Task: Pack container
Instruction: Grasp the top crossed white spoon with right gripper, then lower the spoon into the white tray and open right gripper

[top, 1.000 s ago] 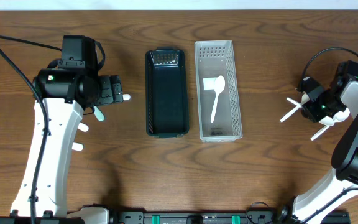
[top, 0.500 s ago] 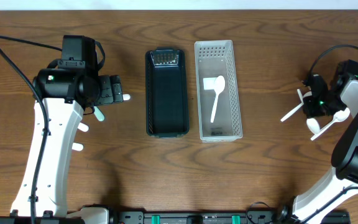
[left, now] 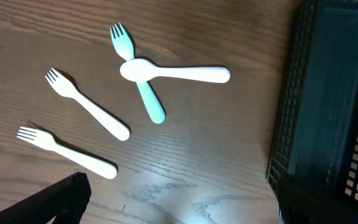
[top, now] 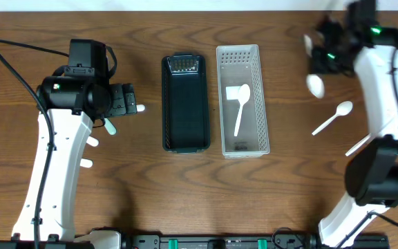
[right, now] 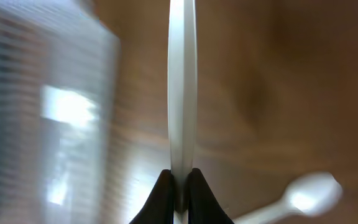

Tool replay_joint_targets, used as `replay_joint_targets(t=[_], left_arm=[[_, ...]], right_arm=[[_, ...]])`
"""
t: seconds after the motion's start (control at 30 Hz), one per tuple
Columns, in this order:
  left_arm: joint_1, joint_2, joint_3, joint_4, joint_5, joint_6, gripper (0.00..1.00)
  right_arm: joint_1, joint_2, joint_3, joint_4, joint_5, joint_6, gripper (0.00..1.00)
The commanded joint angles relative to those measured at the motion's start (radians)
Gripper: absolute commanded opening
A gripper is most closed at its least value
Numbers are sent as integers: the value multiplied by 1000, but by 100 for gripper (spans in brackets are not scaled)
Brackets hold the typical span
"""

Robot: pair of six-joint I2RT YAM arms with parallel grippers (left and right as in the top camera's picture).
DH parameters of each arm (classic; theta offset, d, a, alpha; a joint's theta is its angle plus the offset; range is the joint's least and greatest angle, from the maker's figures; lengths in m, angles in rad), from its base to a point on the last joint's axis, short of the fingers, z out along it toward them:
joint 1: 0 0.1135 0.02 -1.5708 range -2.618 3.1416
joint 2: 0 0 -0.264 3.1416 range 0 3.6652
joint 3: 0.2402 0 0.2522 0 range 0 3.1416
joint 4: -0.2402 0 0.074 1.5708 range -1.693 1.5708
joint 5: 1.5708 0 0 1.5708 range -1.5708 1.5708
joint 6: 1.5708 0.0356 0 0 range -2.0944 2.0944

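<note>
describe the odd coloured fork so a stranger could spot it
Left of the black basket, four utensils lie on the wood. The fork crossed by the white spoon is it: pale teal, while the two other forks are white.

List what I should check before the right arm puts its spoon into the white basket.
1. Grip: right gripper jaws shut on the held spoon: ok.
2. Position: held spoon over the white basket: not ok. In the overhead view it is to the right of the basket, above the table.
3. Room: one packed spoon lies inside, with free floor beside it: ok.
4. Left gripper out of the way, left of the black basket: ok.
5. Held spoon lined up with the basket's length: cannot tell, blurred.
</note>
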Motion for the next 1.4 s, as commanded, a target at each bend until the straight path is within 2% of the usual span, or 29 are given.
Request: replay_joint_targets(t=[0.0, 0.2, 0.33, 0.47, 0.73, 0.8, 0.87, 0.97, 1.1, 1.23, 1.37], left_arm=[[0, -3, 22, 0, -8, 2, 98], [0, -3, 22, -3, -8, 2, 98], [0, -3, 22, -6, -8, 2, 98], [0, -3, 22, -11, -8, 2, 98], [0, -3, 22, -19, -8, 2, 98], [0, -3, 22, -19, -8, 2, 98], [0, -3, 22, -19, -8, 2, 98], [0, -3, 22, -19, -8, 2, 98], [0, -3, 22, -19, -8, 2, 98], [0, -3, 22, -19, -8, 2, 98], [0, -3, 22, -19, -8, 2, 98]], right_arm=[[144, -23, 30, 18, -3, 137, 1], [356, 35, 25, 43, 127, 264, 1], [436, 125, 25, 31, 172, 335, 1], [458, 213, 25, 12, 172, 421, 1], [455, 272, 25, 10, 172, 420, 2], [456, 272, 25, 3, 171, 418, 8], [459, 272, 25, -6, 167, 409, 22], [463, 272, 25, -23, 167, 404, 29], [465, 272, 25, -29, 161, 394, 27], [465, 272, 25, -29, 156, 393, 14], [465, 272, 25, -16, 39, 330, 13]])
